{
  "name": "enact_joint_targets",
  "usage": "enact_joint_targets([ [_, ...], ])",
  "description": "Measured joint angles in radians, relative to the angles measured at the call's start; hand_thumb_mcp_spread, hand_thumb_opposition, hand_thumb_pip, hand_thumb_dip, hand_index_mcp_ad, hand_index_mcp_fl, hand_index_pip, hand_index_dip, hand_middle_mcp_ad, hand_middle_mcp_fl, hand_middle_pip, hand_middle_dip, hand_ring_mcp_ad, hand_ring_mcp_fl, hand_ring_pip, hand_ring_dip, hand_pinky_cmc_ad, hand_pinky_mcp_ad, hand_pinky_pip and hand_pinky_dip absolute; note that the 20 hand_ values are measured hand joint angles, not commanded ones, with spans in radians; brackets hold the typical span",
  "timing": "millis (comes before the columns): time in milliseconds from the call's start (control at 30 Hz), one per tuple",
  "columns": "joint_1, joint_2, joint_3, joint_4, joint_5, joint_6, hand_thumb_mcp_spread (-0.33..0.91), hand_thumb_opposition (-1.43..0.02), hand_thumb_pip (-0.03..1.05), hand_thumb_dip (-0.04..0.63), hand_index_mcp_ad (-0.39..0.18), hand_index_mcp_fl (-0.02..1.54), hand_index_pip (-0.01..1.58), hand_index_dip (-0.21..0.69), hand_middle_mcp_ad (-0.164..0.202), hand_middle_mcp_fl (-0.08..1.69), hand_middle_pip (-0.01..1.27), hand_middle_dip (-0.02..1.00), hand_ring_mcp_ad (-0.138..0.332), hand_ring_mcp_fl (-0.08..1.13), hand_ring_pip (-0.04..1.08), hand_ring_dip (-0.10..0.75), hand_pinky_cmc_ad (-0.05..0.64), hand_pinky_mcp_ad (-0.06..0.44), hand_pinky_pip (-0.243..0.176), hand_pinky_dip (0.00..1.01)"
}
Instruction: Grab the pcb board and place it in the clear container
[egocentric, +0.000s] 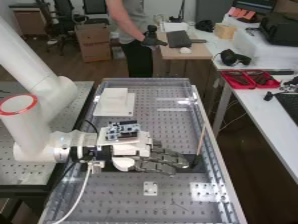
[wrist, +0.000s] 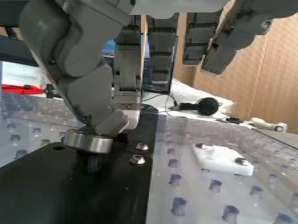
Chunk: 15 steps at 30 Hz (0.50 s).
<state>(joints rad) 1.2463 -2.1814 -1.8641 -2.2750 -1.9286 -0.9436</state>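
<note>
High view: white arm (egocentric: 46, 107) at left, red ring (egocentric: 18, 95) on it; dark grey hand (egocentric: 156, 162), centre; red trays (egocentric: 237, 86), upper right; brown carton (egocentric: 94, 45), upper left; dot-patterned bench top (egocentric: 110, 197).

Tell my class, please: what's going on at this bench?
A white robot arm has its dark grey hand low over a black plate on the bench, fingers fairly straight, apparently holding nothing. A circuit board sits atop the white part behind the fingers; whether that is the board to be moved or part of the rig, I can't tell. The job is to put a board into a clear container, and it does not look finished.
</note>
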Motion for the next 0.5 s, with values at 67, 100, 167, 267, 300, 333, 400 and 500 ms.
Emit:
enact_joint_targets([
  [67,0.0,0.0,0.0,0.001,0.001,0.002,0.46,-0.87,0.77,0.274,-0.042,0.26,1.56,-0.021,0.058,0.23,0.12,0.17,0.122,0.06,0.09,-0.007,0.326,0.099,-0.072,0.49],
  [100,0.001,0.0,0.0,0.001,0.002,0.003,0.45,-0.87,0.77,0.271,-0.042,0.26,1.56,-0.021,0.058,0.23,0.12,0.17,0.122,0.06,0.09,-0.007,0.326,0.099,-0.072,0.49],
  [167,0.002,0.001,0.0,0.0,0.002,0.004,0.45,-0.87,0.77,0.267,-0.042,0.26,1.56,-0.021,0.058,0.24,0.12,0.17,0.122,0.06,0.09,-0.007,0.326,0.099,-0.072,0.49],
  [267,0.003,0.003,-0.001,-0.001,0.002,0.004,0.45,-0.87,0.77,0.267,-0.042,0.27,1.56,-0.021,0.058,0.24,0.12,0.17,0.122,0.06,0.09,-0.003,0.326,0.101,-0.072,0.49],
  [300,0.003,0.003,-0.002,-0.001,0.002,0.004,0.45,-0.87,0.77,0.267,-0.042,0.27,1.56,-0.021,0.061,0.24,0.12,0.17,0.122,0.06,0.09,-0.003,0.326,0.099,-0.072,0.49],
  [333,0.004,0.005,-0.003,-0.001,0.003,0.005,0.45,-0.87,0.77,0.267,-0.042,0.27,1.56,-0.023,0.058,0.24,0.12,0.17,0.122,0.06,0.09,-0.003,0.326,0.101,-0.072,0.49],
  [400,0.005,0.009,-0.005,-0.001,0.005,0.007,0.45,-0.87,0.77,0.267,-0.042,0.27,1.56,-0.019,0.061,0.24,0.12,0.17,0.122,0.06,0.09,-0.007,0.326,0.099,-0.072,0.49],
  [500,0.009,0.014,-0.01,-0.002,0.007,0.007,0.45,-0.87,0.78,0.267,-0.042,0.27,1.56,-0.03,0.061,0.24,0.12,0.17,0.122,0.06,0.09,-0.007,0.326,0.099,-0.072,0.49],
])
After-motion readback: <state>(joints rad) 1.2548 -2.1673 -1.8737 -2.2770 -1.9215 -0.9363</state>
